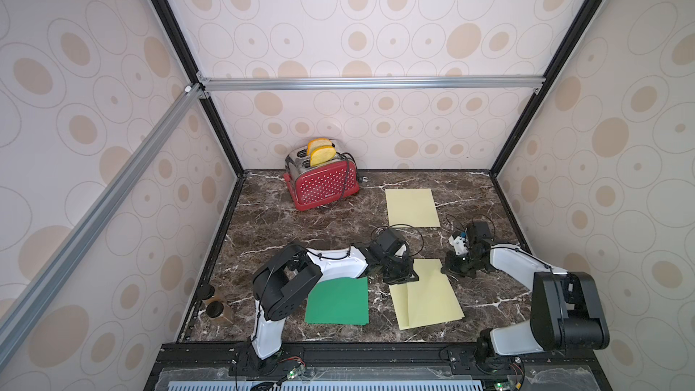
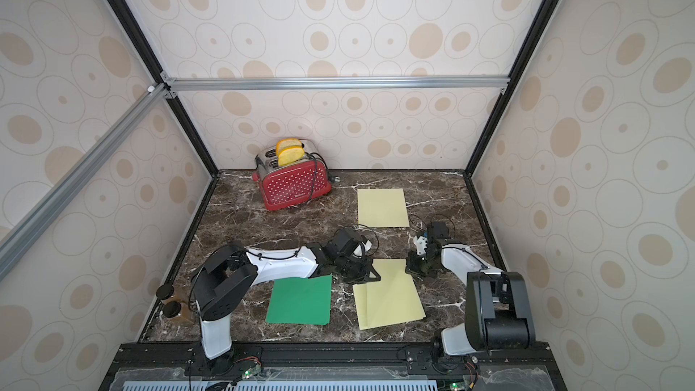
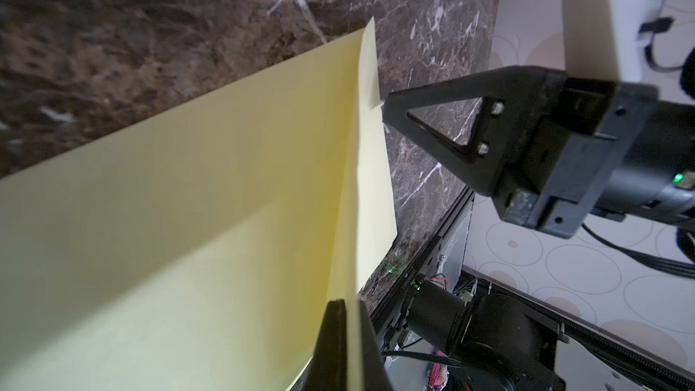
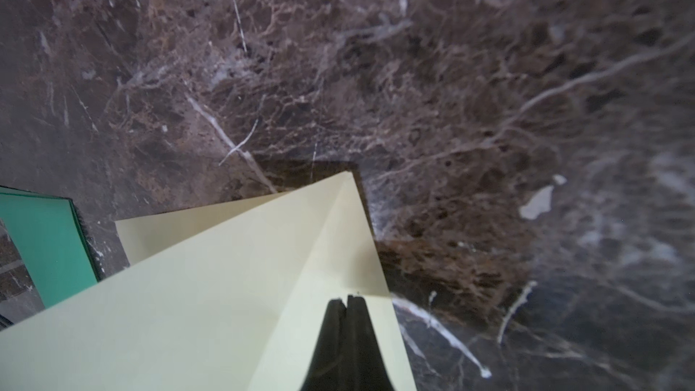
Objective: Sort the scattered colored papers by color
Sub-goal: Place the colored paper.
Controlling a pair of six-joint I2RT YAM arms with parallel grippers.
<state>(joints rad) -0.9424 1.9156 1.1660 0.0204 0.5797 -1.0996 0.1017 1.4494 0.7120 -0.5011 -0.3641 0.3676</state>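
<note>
My left pincer (image 3: 348, 306) and right pincer (image 4: 348, 300) are each clamped on the far edge of the top cream-yellow sheet (image 1: 432, 295), which seems slightly lifted off a second cream-yellow sheet (image 1: 399, 308) near the desk's (image 1: 301, 231) front, beside the green sheet (image 1: 338, 300).

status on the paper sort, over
Left claw and right claw both shut on top cream sheet. Green paper flat beside it, lone cream sheet farther back. Toaster at back, apart.

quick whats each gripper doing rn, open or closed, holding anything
left gripper: closed, pinching a far corner of the top cream-yellow sheet.
right gripper: closed, pinching the same sheet at its other far corner.
</note>
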